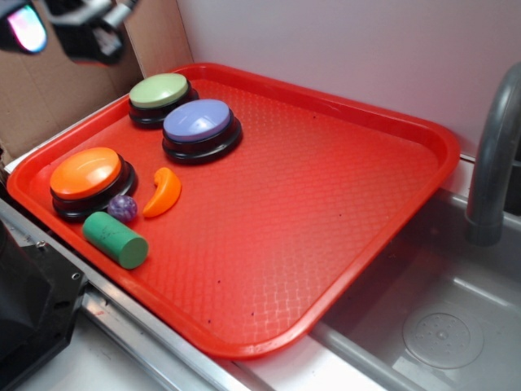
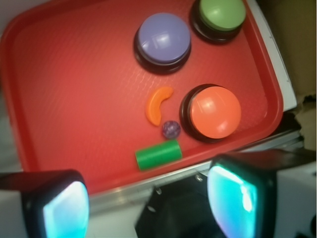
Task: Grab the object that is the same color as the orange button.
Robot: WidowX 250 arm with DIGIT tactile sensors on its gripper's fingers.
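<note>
Red tray (image 1: 366, 187); orange crescent (image 2: 157, 105) far beyond parted jaws.

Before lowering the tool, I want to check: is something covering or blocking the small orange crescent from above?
Nothing lies on the crescent. The purple ball sits close beside one tip, and the orange button is near. The tool is open, off the tray.

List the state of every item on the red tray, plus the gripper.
Small glossy orange crescent: lying flat, ungrasped, beside the purple ball.
Large domed orange button: upright on its black base, untouched.
Green-topped button: upright, untouched.
Lavender-blue-topped button: upright, untouched.
Green cylinder: lying on its side near the tray edge.
Small purple ball: resting against the orange button's base.
Gripper: open, empty, above the tray edge.
</note>
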